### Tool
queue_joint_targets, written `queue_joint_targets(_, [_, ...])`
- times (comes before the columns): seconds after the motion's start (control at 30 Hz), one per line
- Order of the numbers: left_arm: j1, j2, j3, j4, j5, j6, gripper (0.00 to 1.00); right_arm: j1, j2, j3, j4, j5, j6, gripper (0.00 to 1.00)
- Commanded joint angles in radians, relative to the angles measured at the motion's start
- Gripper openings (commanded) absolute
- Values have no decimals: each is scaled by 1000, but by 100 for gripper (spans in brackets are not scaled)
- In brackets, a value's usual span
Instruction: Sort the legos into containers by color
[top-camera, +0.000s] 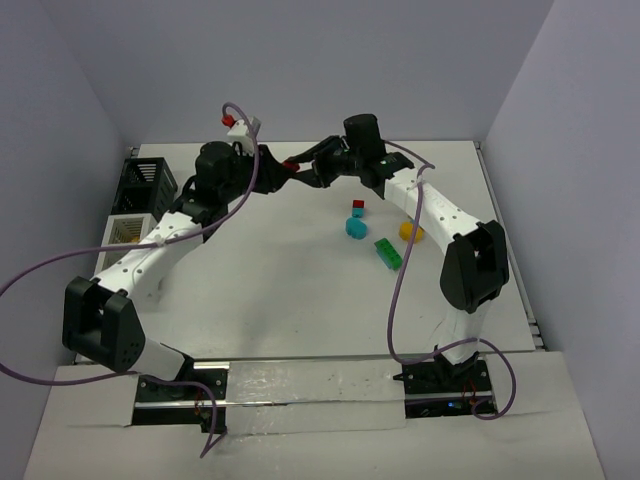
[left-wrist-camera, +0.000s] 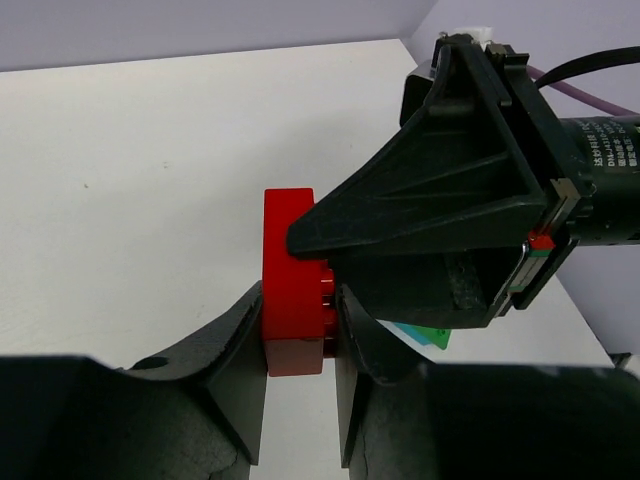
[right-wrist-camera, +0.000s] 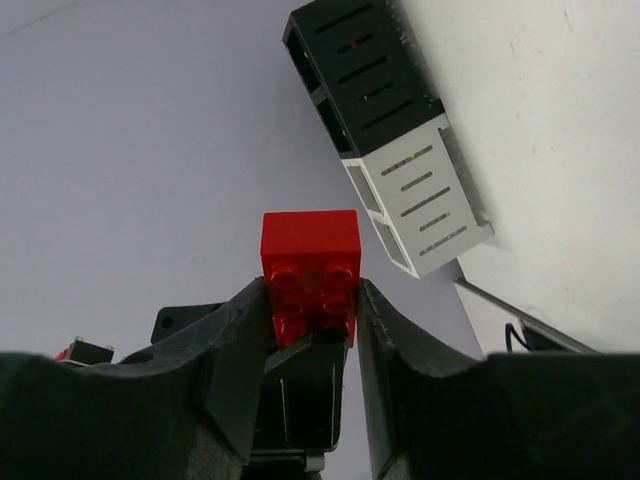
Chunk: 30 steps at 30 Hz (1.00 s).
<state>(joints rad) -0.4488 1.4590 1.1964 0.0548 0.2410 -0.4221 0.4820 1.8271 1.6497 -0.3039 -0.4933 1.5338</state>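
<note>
red brick (left-wrist-camera: 290, 275) in both arms' fingers (left-wrist-camera: 235, 372)

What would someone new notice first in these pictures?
The two hands meet in mid-air above the far table: the left hand and right hand both clamp one red brick. A red lego, cyan lego, green lego and yellow lego lie loose right of them; the black bin and white bin stand at the left edge.

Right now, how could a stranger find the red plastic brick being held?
Over the far side of the white table, the left gripper and right gripper meet. The red plastic brick is clamped between both; the other red brick lies loose beside a cyan piece.
</note>
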Motion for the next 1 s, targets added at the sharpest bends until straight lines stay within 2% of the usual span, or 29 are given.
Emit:
queue_joint_targets(0.0, [95,-21,69,-51,25,40,0,-17,-63,12,43,12,-85,71])
queue_joint_targets(0.03, [125,-32,79,-97,42,55,0,-35,-64,3,47,16,-110,88])
queue_joint_targets(0.07, [180,-34,105,-131,73,84,0,-43,-68,-6,48,24,-153,97])
queue_joint_targets(0.1, [220,-34,127,-172,102,109,0,-54,-69,-17,48,27,-179,99])
queue_joint_targets(0.13, [259,-32,150,-222,128,136,0,-66,-71,-39,48,27,-199,100])
queue_joint_targets(0.23, [417,17,323,-524,224,305,0,-121,-83,-75,50,27,-296,100])
queue_joint_targets(0.33, [555,79,469,-748,260,470,0,-154,-93,-95,56,28,-354,100])
queue_joint_targets(0.5, [761,216,662,-952,233,646,0,-175,-98,-94,61,16,-421,100])
queue_joint_targets(0.7, [833,434,907,-1100,216,695,0,-181,-93,-109,88,-16,-441,100])
queue_joint_targets(0.97, [841,603,1039,-1116,151,705,1,-200,-98,-116,83,-17,-500,100])
